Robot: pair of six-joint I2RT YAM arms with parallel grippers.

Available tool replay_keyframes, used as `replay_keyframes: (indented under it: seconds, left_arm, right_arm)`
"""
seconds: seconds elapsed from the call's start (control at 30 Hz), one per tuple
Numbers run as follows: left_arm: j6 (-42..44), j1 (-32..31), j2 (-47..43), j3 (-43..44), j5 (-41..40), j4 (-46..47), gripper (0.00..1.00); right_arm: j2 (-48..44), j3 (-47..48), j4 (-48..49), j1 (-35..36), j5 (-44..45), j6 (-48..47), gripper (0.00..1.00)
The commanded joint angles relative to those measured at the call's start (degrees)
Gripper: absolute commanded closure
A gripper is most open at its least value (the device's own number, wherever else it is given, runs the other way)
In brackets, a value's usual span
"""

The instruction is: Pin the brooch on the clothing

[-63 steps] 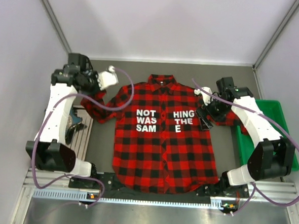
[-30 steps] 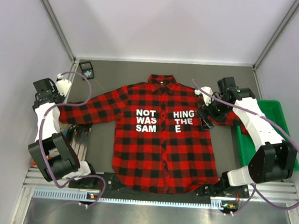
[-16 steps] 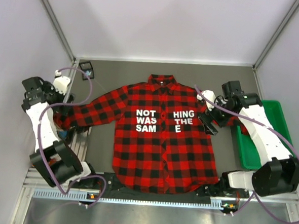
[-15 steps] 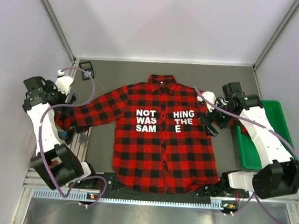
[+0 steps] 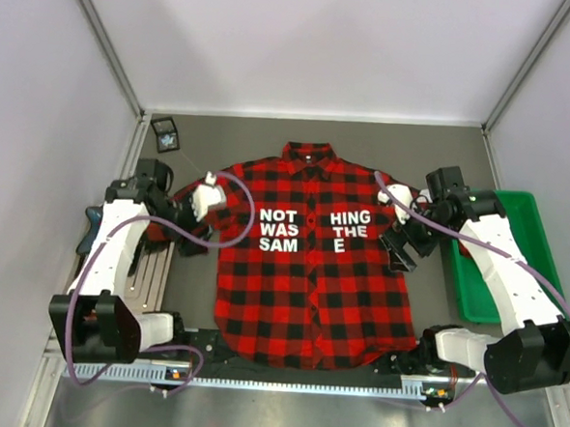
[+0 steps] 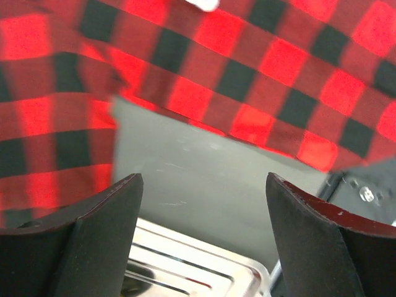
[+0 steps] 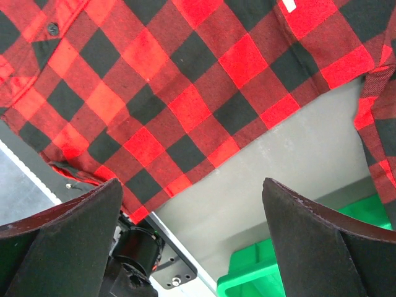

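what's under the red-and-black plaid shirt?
The grey tabletop, seen around the red-and-black plaid shirt's edges in all views. Anything else beneath the fabric is covered.

Reads "NOT / WAS / SAM" in white block capitals, stacked in three lines on the chest of the red-and-black plaid shirt [image 5: 309,292], left of the button line as seen from overhead. Reads "HING / THE / E" stacked likewise just right of that line. Shows only cropped white scraps in both wrist views, unreadable.
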Motion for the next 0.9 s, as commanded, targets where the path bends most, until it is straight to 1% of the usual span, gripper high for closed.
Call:
replay_keyframes:
  seconds: [0.0,0.03,0.07,0.1,0.13,0.17,0.2,0.23,0.3,0.33,0.37,0.4,0.43,0.5,0.53,0.57,0.6,0.63,0.7,0.73,0.8,0.87]
  left_arm:
    - [21.31,-2.90,-3.28,-8.70,0.22,-18.70,0.18]
    - [28.65,-3.18,-5.46,-10.90,-1.11,-19.77,0.18]
    - [32.46,-3.09,-6.96,-15.36,-2.34,-20.39,0.19]
    - [35.72,-3.09,-8.63,-17.40,-4.27,-20.65,0.18]
    - [40.89,-3.18,-12.30,-19.25,-4.81,-19.70,0.18]
    - [43.29,-3.18,-13.99,-22.14,-5.08,-18.82,0.18]
    - [45.66,-3.18,-15.40,-23.21,-4.99,-18.55,0.18]
    - [50.12,-3.09,-17.41,-24.01,-4.12,-18.55,0.18]
    - [55.94,-3.18,-18.57,-25.68,-3.76,-19.51,0.18]
    - [60.58,-3.18,-19.19,-26.12,-3.41,-20.21,0.17]
    - [61.67,-3.18,-19.37,-26.91,-3.06,-20.57,0.17]
    - [62.38,-4.92,-19.46,-27.26,-2.45,-20.31,0.17]
    - [63.78,-5.28,-19.80,-27.53,-2.09,-20.39,0.16]
    - [64.32,-7.12,-20.16,-28.50,-1.57,-19.52,0.15]
    - [62.84,-8.09,-20.51,-28.85,-1.48,-18.64,0.15]
    - [61.17,-9.32,-20.42,-29.46,-1.82,-15.68,0.15]
    - [59.42,-12.20,-20.16,-29.73,-2.18,-14.17,0.16]
    - [53.48,-13.71,-18.77,-29.64,-2.27,-11.80,0.16]
    - [48.61,-18.09,-16.57,-28.50,-2.53,-8.28,0.19]
    - [47.28,-18.99,-14.64,-28.15,-2.36,-8.00,0.19]
    - [46.31,-21.09,-13.75,-28.32,-2.61,-6.17,0.20]
    - [47.09,-22.68,-13.83,-30.43,-3.93,-5.19,0.20]
  right_arm:
    - [-1.27,0.49,0.04,0.64,-5.86,1.18,0.08]
    - [-0.92,0.31,0.30,0.91,-7.08,1.53,0.08]
    - [-0.75,0.23,0.91,1.08,-7.44,1.88,0.09]
    - [-0.31,0.23,1.18,1.17,-7.62,2.23,0.09]
    - [0.04,0.40,1.35,1.26,-7.97,2.49,0.09]
    - [1.35,0.66,1.53,1.35,-7.89,2.58,0.09]
    - [1.97,0.93,1.62,1.35,-7.80,2.58,0.09]
    - [2.42,1.10,1.71,1.35,-7.36,2.67,0.10]
    - [3.65,1.37,1.79,1.35,-6.92,2.59,0.10]
    - [4.00,1.45,1.88,1.35,-6.48,2.50,0.10]
    - [4.18,1.37,2.06,1.26,-6.39,2.50,0.10]
    - [4.61,1.37,1.97,1.35,-6.30,2.50,0.10]
    - [4.79,1.37,2.06,1.35,-6.22,2.58,0.10]
    - [5.32,1.37,2.23,1.35,-6.22,2.58,0.10]
    - [5.49,1.37,2.41,1.35,-6.13,2.93,0.10]
    - [5.84,1.45,2.32,1.35,-6.30,3.02,0.10]
    - [6.20,1.54,2.50,1.35,-6.30,3.11,0.10]
    - [6.63,1.80,2.50,1.44,-6.39,3.37,0.10]
    - [7.16,2.16,2.50,1.35,-6.22,3.55,0.10]
    - [7.43,2.42,2.41,1.35,-6.04,3.55,0.10]
    - [7.60,2.68,2.41,1.35,-5.69,3.64,0.10]
    - [7.78,3.21,2.41,1.35,-5.16,3.64,0.10]
